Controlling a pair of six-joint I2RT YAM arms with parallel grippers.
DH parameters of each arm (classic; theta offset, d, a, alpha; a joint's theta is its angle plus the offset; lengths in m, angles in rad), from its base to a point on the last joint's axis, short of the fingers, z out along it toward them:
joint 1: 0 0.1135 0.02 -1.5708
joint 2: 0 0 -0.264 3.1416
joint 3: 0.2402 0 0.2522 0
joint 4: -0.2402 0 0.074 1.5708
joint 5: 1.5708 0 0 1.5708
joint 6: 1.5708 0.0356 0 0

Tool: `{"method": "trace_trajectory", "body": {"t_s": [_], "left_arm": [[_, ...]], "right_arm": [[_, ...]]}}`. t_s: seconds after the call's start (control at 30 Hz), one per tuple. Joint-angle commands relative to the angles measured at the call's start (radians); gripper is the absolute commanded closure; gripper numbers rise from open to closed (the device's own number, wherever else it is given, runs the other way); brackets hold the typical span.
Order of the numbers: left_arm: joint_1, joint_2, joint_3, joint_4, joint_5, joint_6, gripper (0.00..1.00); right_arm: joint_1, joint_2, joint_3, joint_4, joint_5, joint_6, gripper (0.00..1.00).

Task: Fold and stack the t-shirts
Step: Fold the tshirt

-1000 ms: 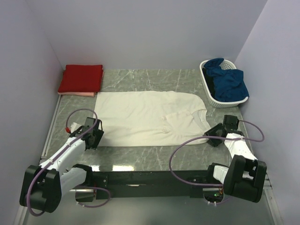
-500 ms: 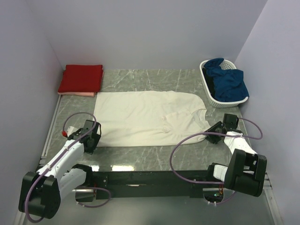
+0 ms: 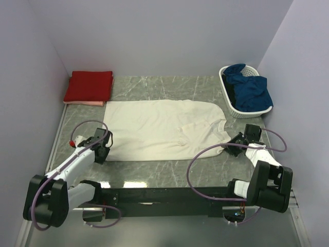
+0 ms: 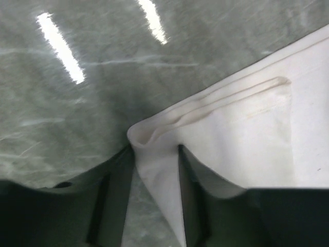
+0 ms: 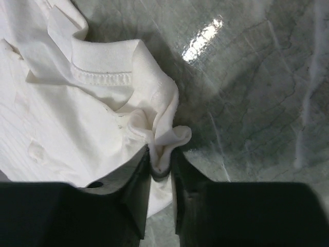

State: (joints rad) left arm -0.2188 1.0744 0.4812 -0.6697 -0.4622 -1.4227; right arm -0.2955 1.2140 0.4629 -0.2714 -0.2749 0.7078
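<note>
The cream t-shirt (image 3: 159, 128) lies spread flat across the middle of the table. My left gripper (image 3: 103, 148) is at its near left corner. In the left wrist view the gripper (image 4: 154, 149) is closing on that hem corner (image 4: 157, 170), which runs up between the fingers. My right gripper (image 3: 235, 144) is at the shirt's right end, by the collar. In the right wrist view the gripper (image 5: 161, 157) is shut on a bunched fold of cream cloth (image 5: 164, 139) beside the collar (image 5: 103, 62). The folded red t-shirt (image 3: 89, 85) lies on the pale pink one (image 3: 85, 103) at the far left.
A white slatted basket (image 3: 231, 105) holding dark blue cloth (image 3: 249, 88) stands at the far right. The walls close in on the left, the back and the right. Purple cables loop from both arms over the near table edge.
My right gripper has moved a little away from the base with the collar end, which bunches the cloth there. My left gripper dipped toward me, then returned to the hem corner.
</note>
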Motion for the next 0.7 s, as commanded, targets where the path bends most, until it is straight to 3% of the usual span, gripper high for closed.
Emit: {"method": "trace_trajectory", "body": {"t_s": [0.0, 0.1, 0.13, 0.37, 0.57, 0.67], "left_arm": [[-0.002, 0.062, 0.002, 0.120, -0.012, 0.034, 0.61], [-0.001, 0.090, -0.004, 0.176, -0.012, 0.070, 0.95], [-0.001, 0.088, -0.001, 0.182, -0.012, 0.079, 0.99], [0.022, -0.112, 0.129, 0.156, 0.003, 0.266, 1.00], [0.071, -0.248, 0.373, 0.173, 0.077, 0.473, 1.00], [0.085, -0.229, 0.545, 0.105, 0.091, 0.525, 1.00]], "right_arm": [[-0.008, -0.022, 0.023, 0.040, -0.024, -0.010, 0.78], [-0.007, -0.027, 0.026, 0.054, -0.053, -0.007, 0.93], [-0.007, -0.027, 0.034, 0.054, -0.064, -0.010, 0.97], [-0.007, -0.154, 0.124, -0.001, -0.153, -0.016, 1.00], [-0.005, -0.290, 0.318, -0.127, -0.173, 0.019, 1.00], [-0.005, -0.340, 0.345, -0.060, -0.248, 0.090, 1.00]]}}
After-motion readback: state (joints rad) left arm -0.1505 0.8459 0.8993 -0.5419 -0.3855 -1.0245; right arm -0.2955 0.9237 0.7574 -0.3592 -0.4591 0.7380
